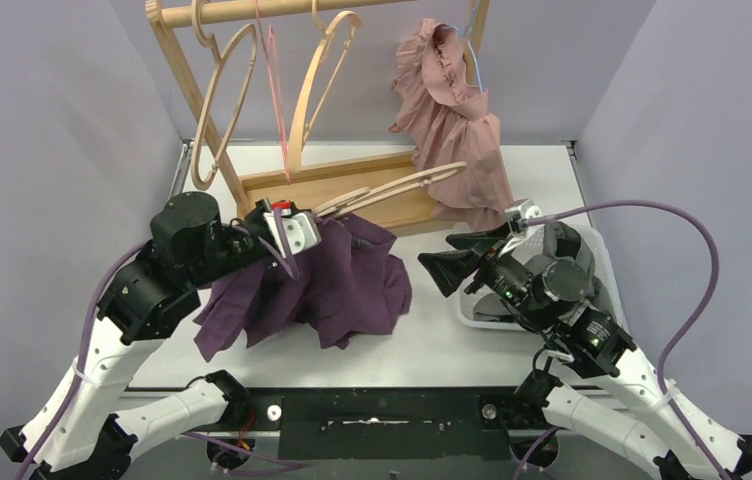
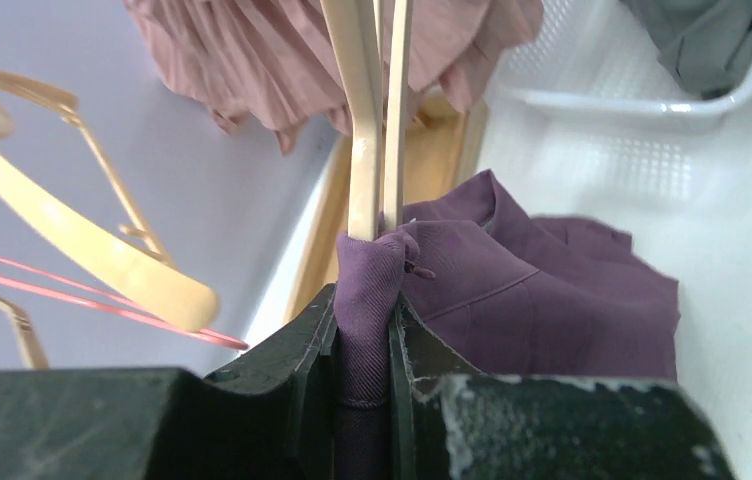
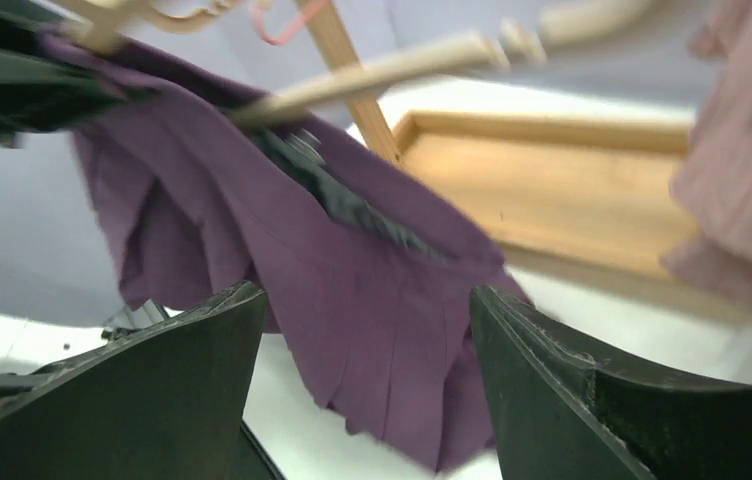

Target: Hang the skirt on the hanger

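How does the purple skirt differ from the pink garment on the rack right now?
The purple skirt is dark and smooth; the pink garment is pale and ruffled. The purple skirt is pinched in the shut left gripper at a wooden hanger's end and hangs down above the table; the pink garment hangs on the rack from a light blue hanger. Both are draped cloth.

Plain pale lilac-grey walls (image 1: 52,120) close the space on the left, back and right, around a white tabletop (image 1: 432,335). A light wooden rack (image 1: 180,70) stands at the tabletop's far side, its slanted posts carrying a round rail (image 1: 242,12) above a shallow, tray-like base (image 1: 352,172). The light is soft and even, with only faint shadows.
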### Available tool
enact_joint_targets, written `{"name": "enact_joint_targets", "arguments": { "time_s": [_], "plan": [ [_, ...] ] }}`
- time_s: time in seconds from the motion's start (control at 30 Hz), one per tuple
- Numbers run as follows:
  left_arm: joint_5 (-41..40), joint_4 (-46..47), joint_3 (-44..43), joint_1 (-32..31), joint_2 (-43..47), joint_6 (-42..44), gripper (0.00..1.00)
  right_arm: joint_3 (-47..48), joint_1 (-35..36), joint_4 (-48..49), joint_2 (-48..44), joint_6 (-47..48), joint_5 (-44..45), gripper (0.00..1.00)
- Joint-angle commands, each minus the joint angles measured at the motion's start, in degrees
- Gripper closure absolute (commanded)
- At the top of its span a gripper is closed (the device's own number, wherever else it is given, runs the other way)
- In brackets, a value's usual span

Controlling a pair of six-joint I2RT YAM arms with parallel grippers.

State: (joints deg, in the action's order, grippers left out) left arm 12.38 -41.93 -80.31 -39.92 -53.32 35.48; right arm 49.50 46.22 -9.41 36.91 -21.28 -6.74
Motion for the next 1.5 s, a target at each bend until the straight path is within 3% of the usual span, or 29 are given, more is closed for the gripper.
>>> {"name": "enact_joint_targets", "arguments": {
  "time_s": [0.0, 0.17, 0.47, 0.83, 1.17, 1.27, 1.4, 1.47],
  "plan": [
    [1.54, 10.77, -5.18, 0.25, 0.68, 1.90, 1.00, -3.98, 0.65, -1.87, 1.48, -18.63, 12.36, 0.24],
    [3.74, 11.17, -5.38, 0.25, 0.99, 0.47, 1.00, -3.55, 1.51, -1.89, 7.80, -33.12, 21.62, 0.22],
    [4.10, 12.54, -3.24, 0.16, 2.56, -1.74, 1.00, 5.66, 1.68, -5.04, 24.12, -51.32, 26.66, 0.20],
    [1.77, 13.17, -1.59, 0.28, 3.67, -1.14, 1.00, 4.04, 0.84, -3.58, 30.50, -54.53, 20.01, 0.29],
    [1.21, 12.43, -0.55, 0.22, 5.13, -1.02, 1.00, 1.59, -1.94, -5.13, 32.32, -54.80, 14.87, 0.49],
    [1.24, 12.24, -0.26, 0.26, 5.66, -1.22, 1.00, 1.85, -2.28, -4.96, 32.64, -54.24, 14.12, 0.47],
    [1.41, 11.92, -0.19, 0.18, 5.99, -1.48, 1.00, 3.32, -2.44, -0.49, 32.76, -51.31, 12.14, 0.28],
    [1.42, 11.88, -0.11, 0.19, 5.98, -1.54, 1.00, 4.45, -2.45, 1.36, 33.13, -49.94, 10.31, 0.24]
  ]
}}
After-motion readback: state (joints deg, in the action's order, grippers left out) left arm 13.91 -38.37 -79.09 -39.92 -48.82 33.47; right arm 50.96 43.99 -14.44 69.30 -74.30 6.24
